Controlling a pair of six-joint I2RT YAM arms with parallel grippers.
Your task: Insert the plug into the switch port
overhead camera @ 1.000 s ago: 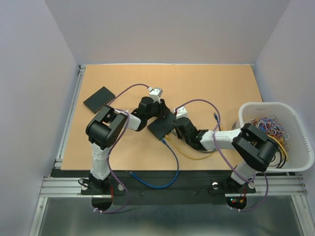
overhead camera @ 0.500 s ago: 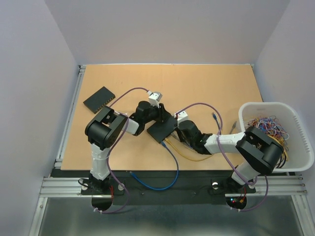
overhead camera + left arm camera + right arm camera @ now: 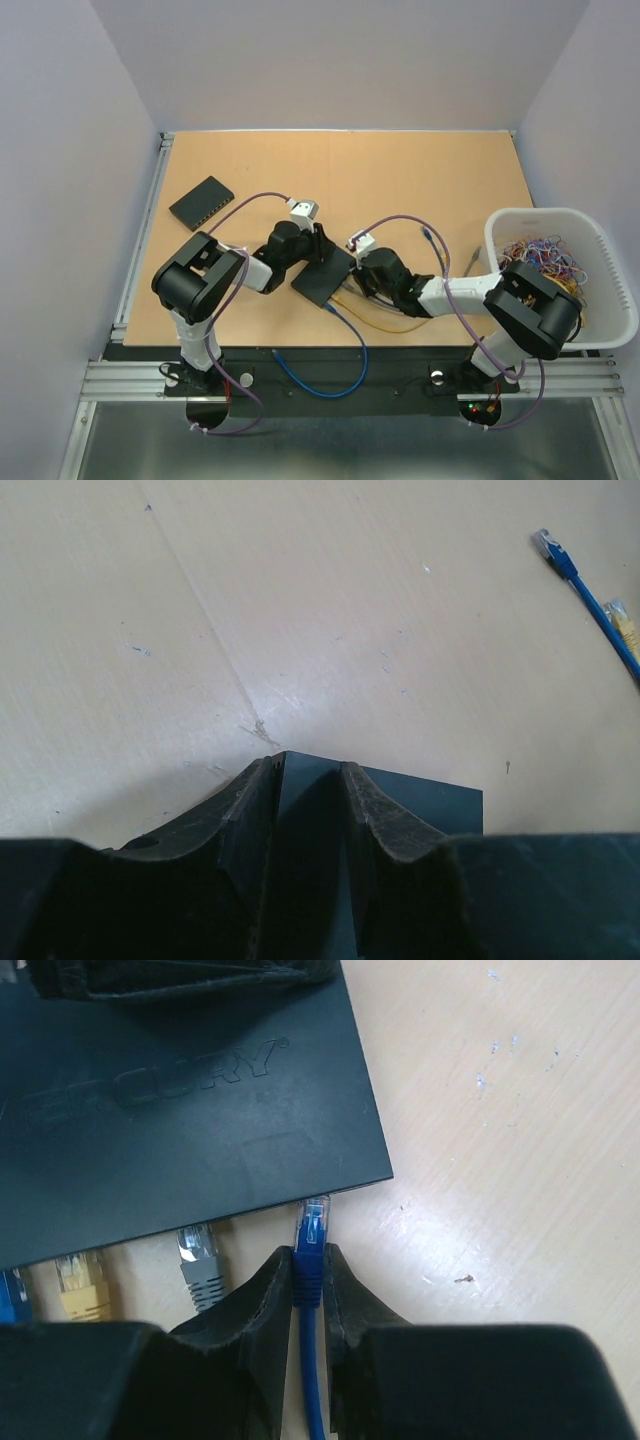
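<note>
Both arms are drifting toward my base, the switch (image 3: 322, 278) sliding with them; alignment is apparently continuing. The left end effector (image 3: 310, 780) is clamping the switch, and the right end effector (image 3: 308, 1272) is pinching the blue plug (image 3: 314, 1222). Only the right wrist view is showing its tip meeting the port edge, beside a grey plug (image 3: 198, 1245).

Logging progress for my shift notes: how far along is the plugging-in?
Done: the left hand clamps the switch; grey plug and yellow plug sit in ports. In hand: the right hand pinches the blue plug, tip at a port mouth. Left: pushing it home.
</note>
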